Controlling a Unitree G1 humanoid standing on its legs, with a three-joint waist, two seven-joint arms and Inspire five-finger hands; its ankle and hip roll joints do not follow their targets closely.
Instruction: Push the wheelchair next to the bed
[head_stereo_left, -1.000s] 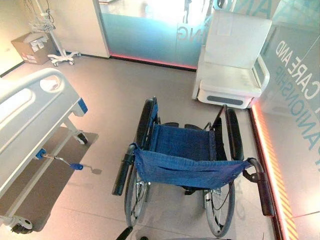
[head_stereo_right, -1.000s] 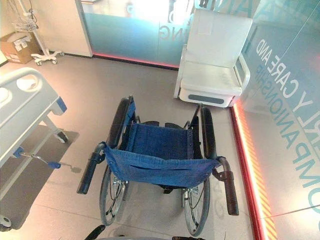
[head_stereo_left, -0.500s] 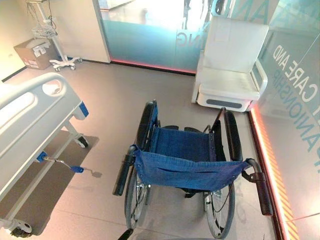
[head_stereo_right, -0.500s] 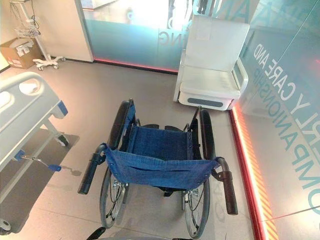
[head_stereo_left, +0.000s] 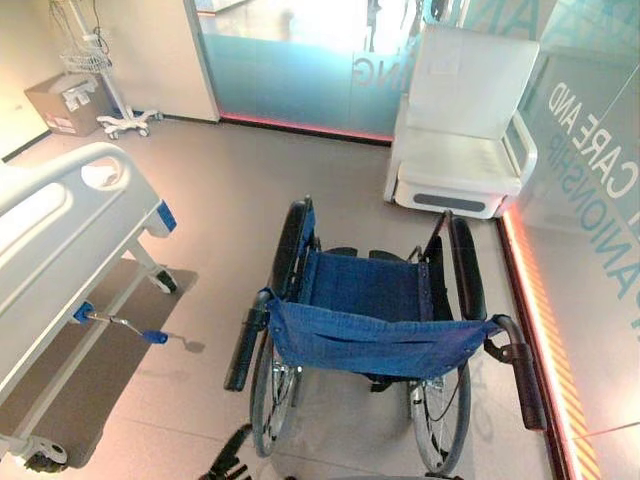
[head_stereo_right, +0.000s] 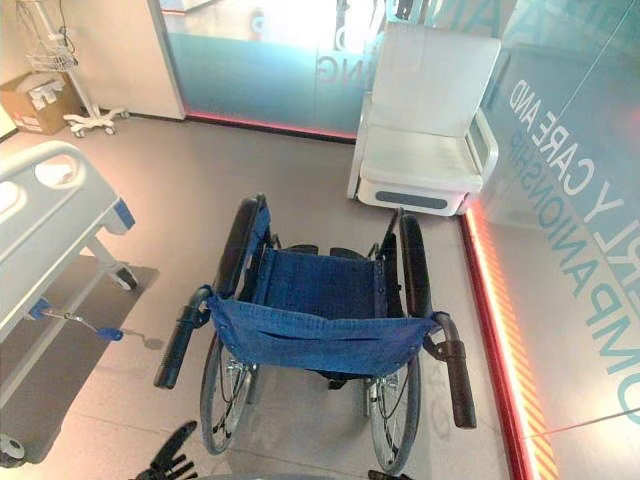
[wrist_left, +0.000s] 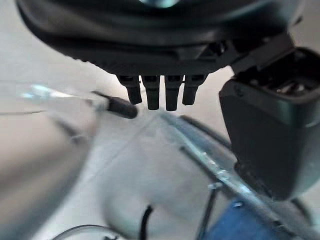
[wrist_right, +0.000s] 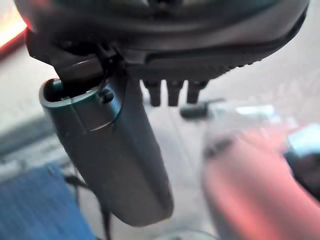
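A wheelchair (head_stereo_left: 370, 320) with a blue cloth seat and backrest stands mid-floor, its back toward me. Its black left push handle (head_stereo_left: 245, 345) and right push handle (head_stereo_left: 527, 375) point my way. The white hospital bed (head_stereo_left: 60, 230) stands at the left, about half a metre from the chair. My left hand (head_stereo_left: 230, 462) shows at the bottom edge, below the left push handle and clear of it; its fingers (wrist_left: 160, 92) are straight and hold nothing. My right hand (wrist_right: 165, 40) is open too, with blue cloth (wrist_right: 35, 205) showing past its thumb.
A white armchair (head_stereo_left: 465, 120) stands beyond the wheelchair against the glass wall. A red-lit strip (head_stereo_left: 540, 320) runs along the floor on the right. A bed crank (head_stereo_left: 120, 322) sticks out from the bed frame. A cardboard box (head_stereo_left: 65, 100) and a wheeled stand (head_stereo_left: 115, 110) sit far left.
My left hand has come up into view at the bottom edge, nearer the left push handle. The wheelchair and bed have not moved; the camera shifted slightly.
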